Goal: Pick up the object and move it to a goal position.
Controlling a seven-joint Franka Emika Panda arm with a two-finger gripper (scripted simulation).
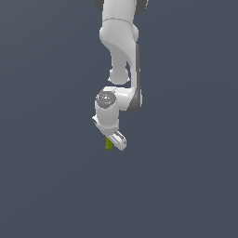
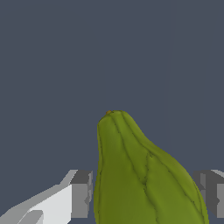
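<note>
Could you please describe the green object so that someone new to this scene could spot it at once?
Follow the white robot arm down to its gripper. The green object sits between its fingers: an olive, ridged, pear-like lump, the only coloured thing against the grey background.

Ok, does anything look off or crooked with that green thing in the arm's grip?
Nothing looks damaged or spilled. The small olive-green ridged oblong piece sits between the white pincer's fingers. In the wrist view it is lopsided, bulging toward one finger. In the exterior view only a sliver pokes out from the pincer.
</note>
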